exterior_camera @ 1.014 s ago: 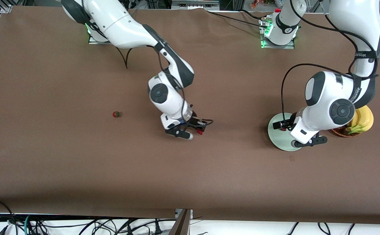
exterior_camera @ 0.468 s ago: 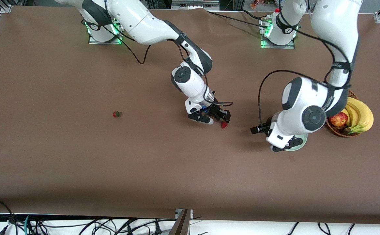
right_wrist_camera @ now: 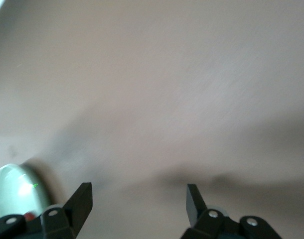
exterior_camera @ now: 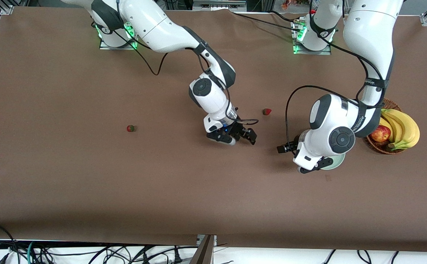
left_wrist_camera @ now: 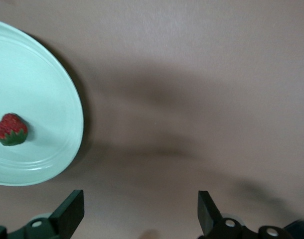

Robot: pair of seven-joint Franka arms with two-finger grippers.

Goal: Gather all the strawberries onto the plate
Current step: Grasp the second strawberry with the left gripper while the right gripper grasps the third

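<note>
While both end effectors hang spread and empty, two strawberries lie loose on the surface: one (exterior_camera: pixel 267 112) between the arms, farther from the front camera than the plate (exterior_camera: pixel 339 161), another (exterior_camera: pixel 131 128) well off toward the right arm's end. A third (left_wrist_camera: pixel 11 129) sits in the plate. Right end effector (exterior_camera: pixel 239 137) hovers over bare surface; left end effector (exterior_camera: pixel 297 158) hovers beside the plate. Risk: the round berries may roll when nudged. The basket (exterior_camera: pixel 381 146) holds bananas (exterior_camera: pixel 405 128) and an apple (exterior_camera: pixel 380 134).

Red strawberries (exterior_camera: pixel 267 111) with dark green tops, a pale mint plate (left_wrist_camera: pixel 47 99), yellow bananas (exterior_camera: pixel 404 126), plain brown table (exterior_camera: pixel 88 183).
</note>
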